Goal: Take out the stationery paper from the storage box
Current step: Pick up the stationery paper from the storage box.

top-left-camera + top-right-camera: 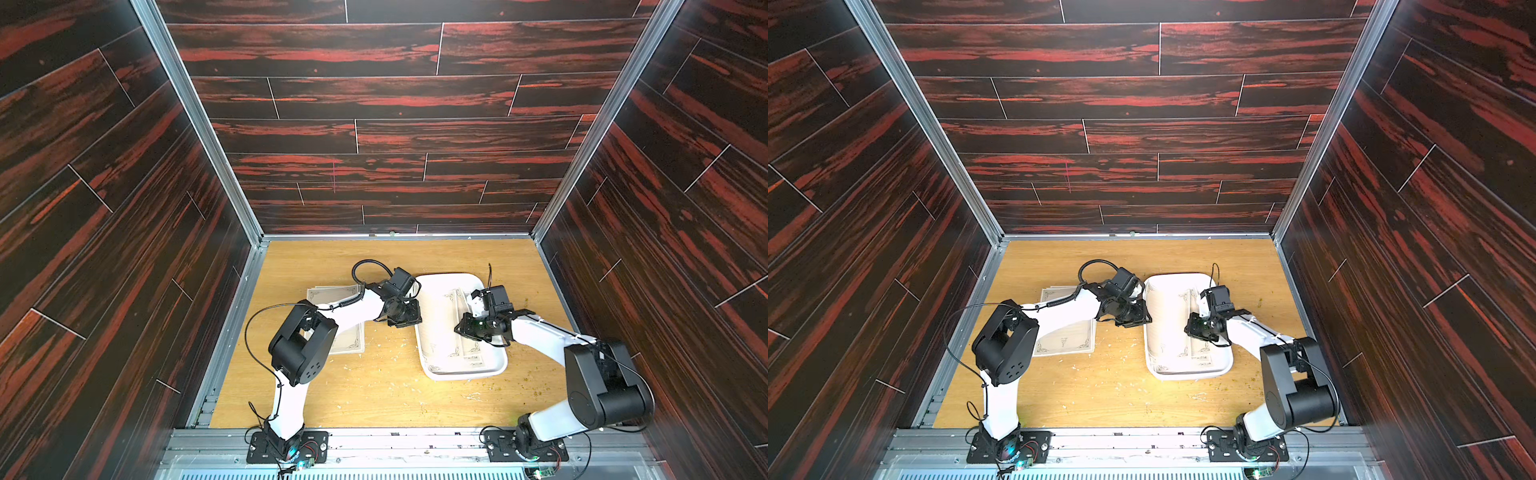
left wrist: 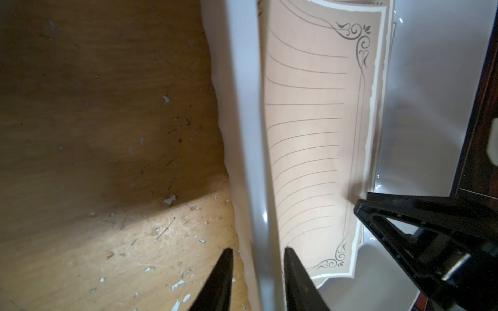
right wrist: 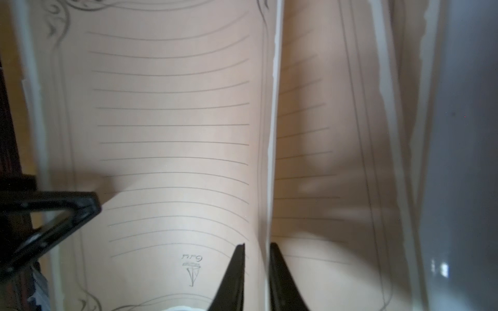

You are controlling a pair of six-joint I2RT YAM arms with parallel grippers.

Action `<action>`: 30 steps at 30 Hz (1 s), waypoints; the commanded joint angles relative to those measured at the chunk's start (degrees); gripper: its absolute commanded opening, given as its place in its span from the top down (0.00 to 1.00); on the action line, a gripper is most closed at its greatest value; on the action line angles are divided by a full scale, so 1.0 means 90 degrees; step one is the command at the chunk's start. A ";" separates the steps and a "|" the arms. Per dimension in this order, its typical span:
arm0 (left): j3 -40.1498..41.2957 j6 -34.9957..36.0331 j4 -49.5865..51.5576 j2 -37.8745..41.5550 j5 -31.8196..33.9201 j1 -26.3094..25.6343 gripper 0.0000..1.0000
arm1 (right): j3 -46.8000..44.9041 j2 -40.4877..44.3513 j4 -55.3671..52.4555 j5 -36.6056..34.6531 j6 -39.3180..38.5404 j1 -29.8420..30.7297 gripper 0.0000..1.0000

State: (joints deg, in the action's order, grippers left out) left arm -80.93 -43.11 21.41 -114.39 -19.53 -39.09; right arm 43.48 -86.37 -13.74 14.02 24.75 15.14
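Wooden table [image 1: 374,395]: left gripper [image 2: 258,250] clamps box [image 2: 246,107] rim; only its wrist view shows right gripper [image 3: 257,245] narrow, seemingly pinching paper [image 3: 172,134].

The storage box [image 1: 465,372] sits on the table [image 1: 374,399], right of centre, with stationery paper [image 1: 467,358] inside it. More sheets [image 1: 351,340] lie stacked on the table to its left.

Both top views look steeply down from high at the front edge onto the whole light wooden tabletop [image 1: 374,399]. The wrist cameras sit close — left along the rim of the shallow white plastic storage box [image 2: 242,107], right over the cream ruled stationery paper [image 3: 172,134] inside, seen by both.
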 commanded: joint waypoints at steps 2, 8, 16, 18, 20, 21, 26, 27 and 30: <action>-0.0173 0.0044 0.0151 -0.0044 0.0002 -0.0030 0.65 | 0.0032 0.0186 -0.0180 0.0345 -0.0041 0.0001 0.89; -0.0158 0.0024 0.0121 -0.0061 -0.0011 -0.0030 0.65 | 0.0041 0.0219 -0.0200 0.0437 -0.0137 -0.0001 0.82; -0.0168 0.0022 0.0098 -0.0073 -0.0039 -0.0032 0.65 | 0.0088 0.0026 -0.0199 0.0426 -0.0124 0.0002 0.82; -0.0178 0.0019 0.0102 -0.0044 -0.0021 -0.0027 0.65 | 0.0146 0.0034 -0.0266 0.0379 -0.0131 0.0003 0.85; -0.0194 0.0031 0.0102 -0.0002 -0.0017 -0.0024 0.65 | 0.0194 0.0078 -0.0359 0.0268 -0.0142 0.0000 0.88; -0.0204 0.0043 0.0102 0.0037 0.0006 -0.0027 0.63 | 0.0226 0.0125 -0.0426 0.0187 -0.0161 -0.0002 0.91; -0.0246 0.0185 0.0048 0.0352 0.0205 -0.0025 0.57 | 0.0498 0.0402 -0.0959 -0.0310 -0.0406 -0.0001 1.00; -0.0244 0.0241 0.0015 0.0433 0.0255 -0.0029 0.55 | 0.0575 0.0461 -0.1117 -0.0452 -0.0469 0.0004 1.00; -0.0304 0.0450 0.0002 0.0708 0.0471 -0.0028 0.51 | 0.0801 0.0660 -0.1596 -0.0921 -0.0643 0.0025 1.00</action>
State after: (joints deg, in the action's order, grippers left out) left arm -81.49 -41.50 21.32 -113.36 -17.96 -39.09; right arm 48.31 -82.59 -22.48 10.63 21.37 15.14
